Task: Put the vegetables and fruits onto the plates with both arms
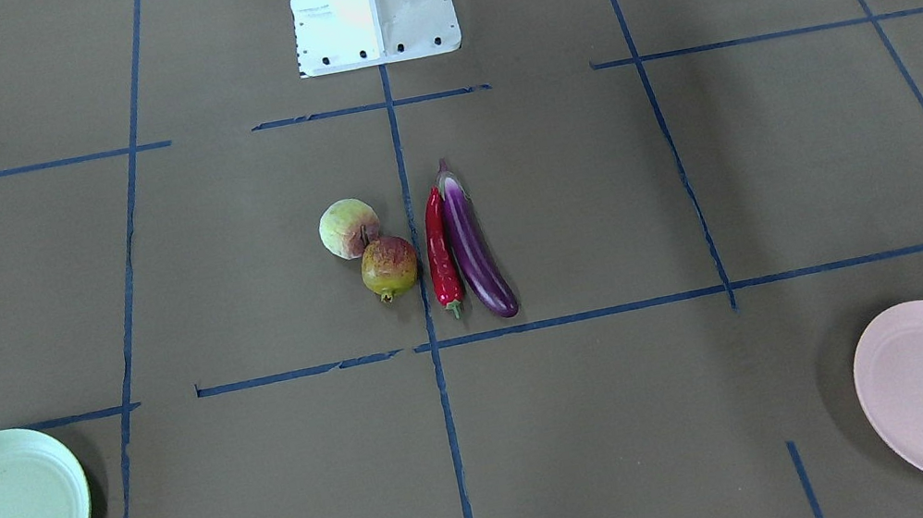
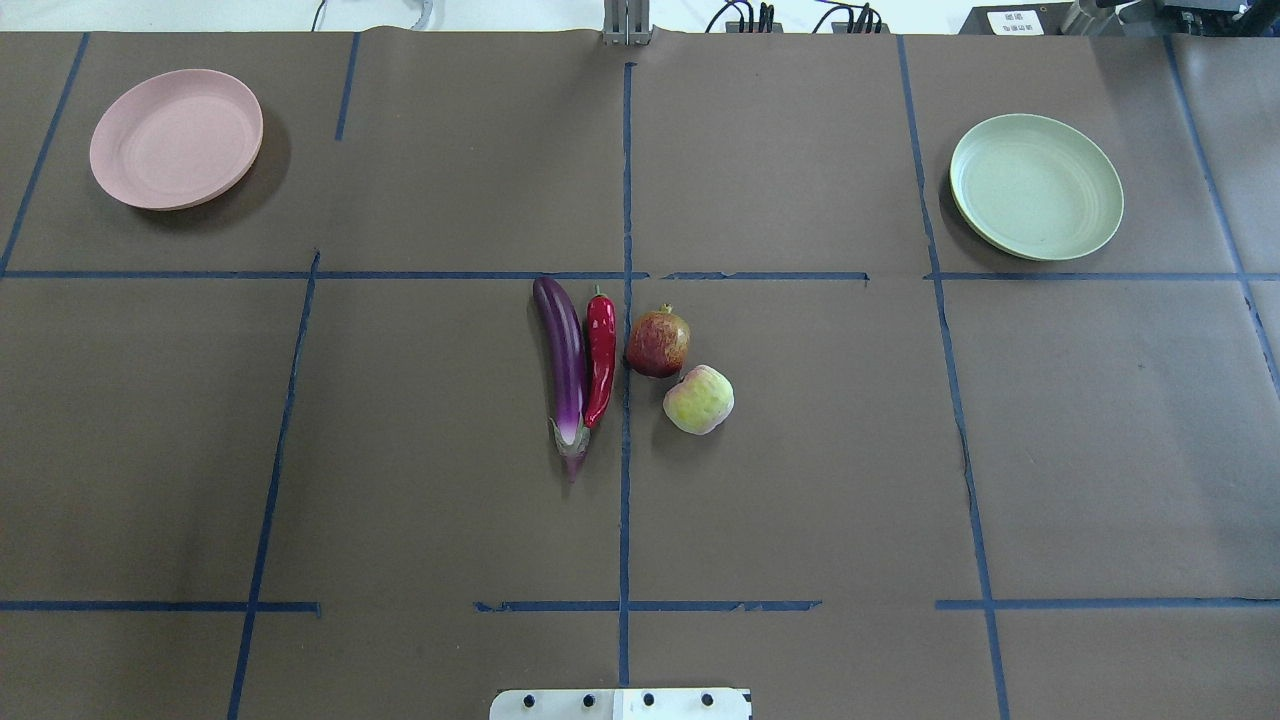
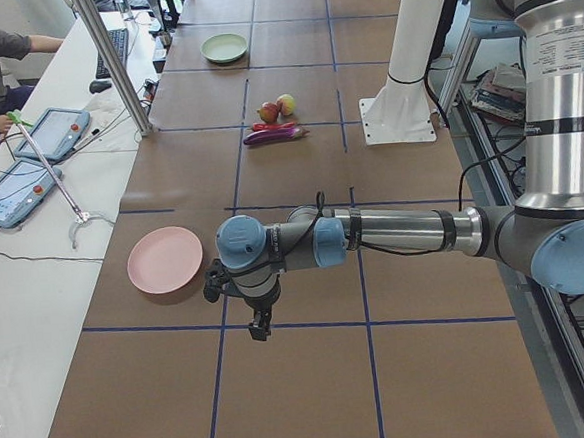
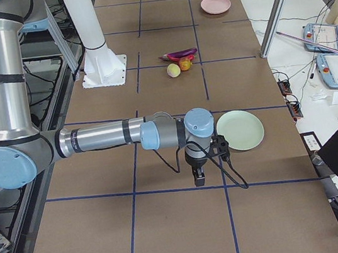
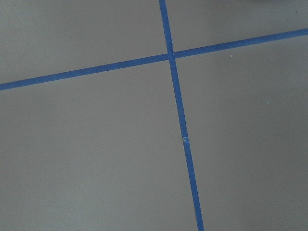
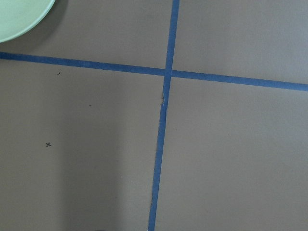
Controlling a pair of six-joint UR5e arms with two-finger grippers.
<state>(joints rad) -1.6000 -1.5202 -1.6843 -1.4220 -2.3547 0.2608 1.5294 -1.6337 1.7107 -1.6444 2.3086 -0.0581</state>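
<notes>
The purple eggplant [image 2: 565,365] and the red chili pepper [image 2: 600,360] lie side by side at the table's middle. The pomegranate [image 2: 658,343] and the peach [image 2: 698,399] touch just beside them. The pink plate [image 2: 175,138] lies at the far left and the mint green plate [image 2: 1035,200] at the far right, both empty. My left gripper [image 3: 256,327] hangs high over the table near the pink plate [image 3: 165,260]. My right gripper [image 4: 199,178] hangs near the green plate [image 4: 239,130]. I cannot tell whether either is open or shut.
The white base block [image 1: 372,2] stands at the robot's side of the table. Blue tape lines [image 2: 625,300] cross the brown table cover. A metal post [image 3: 111,61] and tablets [image 3: 14,188] are on the side bench by an operator.
</notes>
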